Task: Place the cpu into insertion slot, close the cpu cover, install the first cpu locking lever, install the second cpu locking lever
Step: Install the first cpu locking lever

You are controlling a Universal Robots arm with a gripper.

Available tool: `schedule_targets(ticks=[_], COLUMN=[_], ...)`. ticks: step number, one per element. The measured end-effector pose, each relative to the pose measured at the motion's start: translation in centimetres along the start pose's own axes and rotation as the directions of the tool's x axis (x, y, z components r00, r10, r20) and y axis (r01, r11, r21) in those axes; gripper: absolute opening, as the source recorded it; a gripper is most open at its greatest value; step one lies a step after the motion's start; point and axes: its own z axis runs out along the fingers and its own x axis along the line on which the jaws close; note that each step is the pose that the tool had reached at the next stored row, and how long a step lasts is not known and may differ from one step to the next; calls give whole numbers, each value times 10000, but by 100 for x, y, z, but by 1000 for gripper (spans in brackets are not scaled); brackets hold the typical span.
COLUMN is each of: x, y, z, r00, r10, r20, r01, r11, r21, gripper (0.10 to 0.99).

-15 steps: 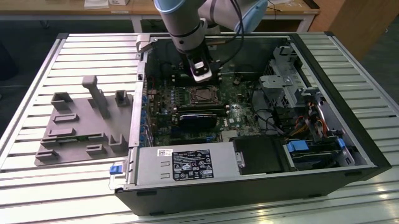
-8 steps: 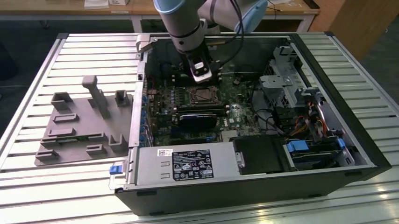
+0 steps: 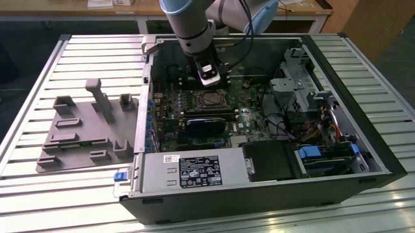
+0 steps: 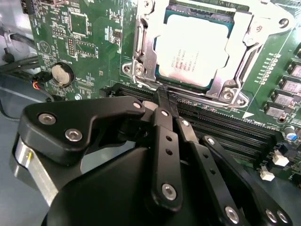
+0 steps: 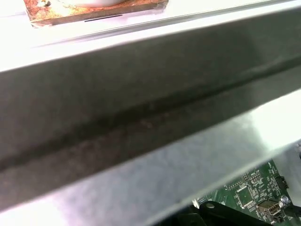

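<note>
Judging by how things lie, you are past the seating and the cover and are now at the lever work. The cpu (image 4: 190, 47) lies flat in the insertion slot (image 3: 198, 100) amid the green board (image 4: 84, 42), and the cpu cover (image 4: 222, 84) appears to lie down around it, its window showing the chip's pale top. A silvery locking lever (image 4: 257, 42) runs along one side of the frame; these views do not tell you whether it or its twin is hooked. Your gripper (image 4: 165, 94) is inside the computer case (image 3: 337, 160), right over the socket in the exterior view, with its tips at the frame's edge nearest the black memory slots (image 4: 225, 129). The fingers (image 4: 160, 141) are drawn together, tip against tip, with nothing between them. Whether they touch the frame or sit just above it is unclear. Any lever move, I judge, calls for a firm, steady push on a thin rod, kept clear of the chip.
</note>
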Motion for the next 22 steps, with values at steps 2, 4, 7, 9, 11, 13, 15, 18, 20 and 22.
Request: schedule_targets(ticks=[2,4,7,9,11,13,15,18,20,22], x=[0,0,0,0,0,0,0,0,0,0], y=[0,0,0,0,0,0,0,0,0,0], z=[0,1,1,1,1,1,1,1,0,1], r00=[10000,10000,10000,10000,10000,10000,10000,10000,10000,10000], r10=[2,3,3,4,4,4,9,22,31,34], r20=[-1,-2,-3,-3,-4,-4,-11,-23,-35,-37], r01=[-2,-3,-3,-4,-4,-4,-9,-22,-32,-34], r11=[10000,10000,10000,10000,10000,10000,10000,10000,10000,9999], r21=[-3,-6,-8,-9,-10,-10,-27,-61,-89,-95], gripper=[106,106,106,106,106,106,106,106,106,106])
